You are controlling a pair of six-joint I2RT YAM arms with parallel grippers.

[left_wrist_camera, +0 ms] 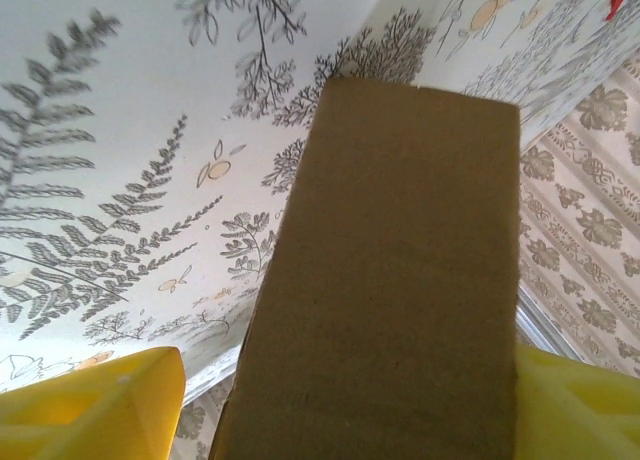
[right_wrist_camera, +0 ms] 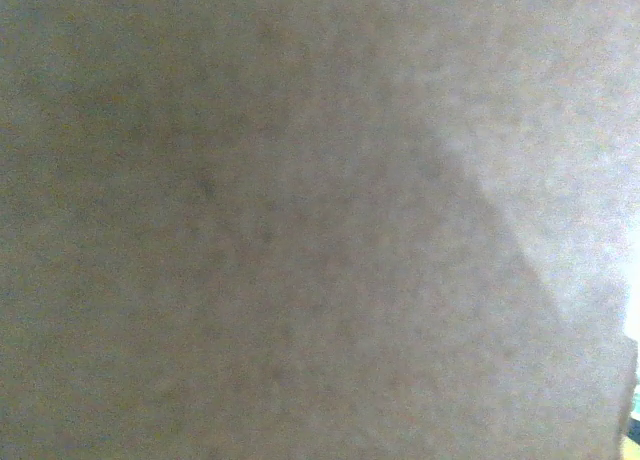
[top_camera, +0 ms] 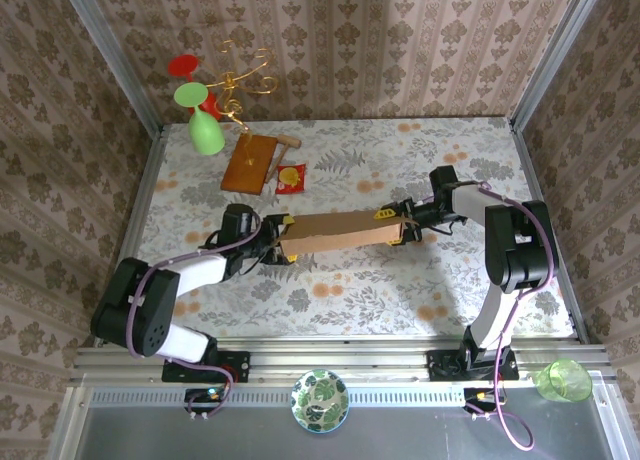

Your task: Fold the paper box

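Mid-table, on the floral cloth of the table (top_camera: 400,290): the paper box (top_camera: 345,232), from above a long brown cardboard strip stretched left to right between the two arms. At its left end, the left gripper (top_camera: 280,242), jaws spread wide to either side of the cardboard. In the left wrist view, the box running up the middle between the yellow fingers (left_wrist_camera: 90,405), one finger flush with the cardboard's edge and a sliver of background showing beside the other: open around the box, not clamped on it. At the right end, the right gripper (top_camera: 405,230), one yellow fingertip lying over the box's top face. From the right wrist, blurred brown cardboard close against the lens; gripping or merely resting there, impossible to tell. Beyond the box, toward the far left corner, a wooden board (top_camera: 248,164) with a small red-and-yellow packet (top_camera: 291,178) just beside it, a green stemmed glass (top_camera: 205,130) and a gold wire stand (top_camera: 245,80). On the near rail, a leaf-patterned bowl (top_camera: 320,400) between the arm bases and a clear green cup (top_camera: 563,380) off to the right.
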